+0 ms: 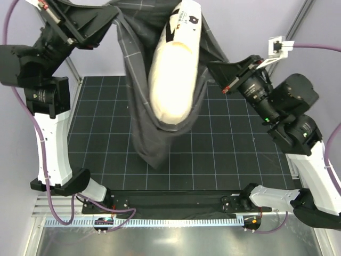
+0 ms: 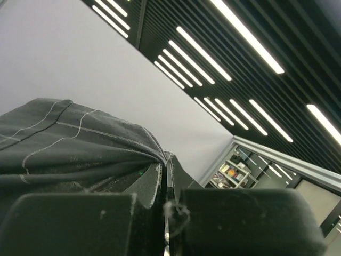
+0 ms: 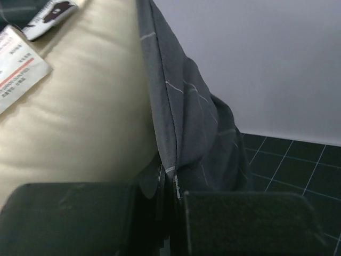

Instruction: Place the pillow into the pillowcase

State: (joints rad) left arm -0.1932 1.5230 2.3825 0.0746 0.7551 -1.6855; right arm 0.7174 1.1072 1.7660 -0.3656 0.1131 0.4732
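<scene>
The dark grey checked pillowcase [image 1: 144,122] hangs above the table, held up by both arms at its top corners. The cream-white pillow [image 1: 173,80] stands in its open mouth, lower part sunk into the case, upper end with the bear print sticking out at the top. My left gripper [image 1: 114,16] is shut on the case's left edge; in the left wrist view the pillowcase [image 2: 69,144] bunches into my left gripper [image 2: 168,160]. My right gripper [image 1: 213,66] is shut on the right edge. In the right wrist view the pillowcase [image 3: 186,122] runs into my right gripper [image 3: 173,184], beside the pillow [image 3: 80,117].
A black mat with a light grid [image 1: 240,138] covers the table under the hanging case. A white paper label [image 3: 16,69] is fixed to the pillow's side. A metal frame post [image 1: 74,69] stands at the left and a grey rail [image 1: 176,221] runs along the near edge.
</scene>
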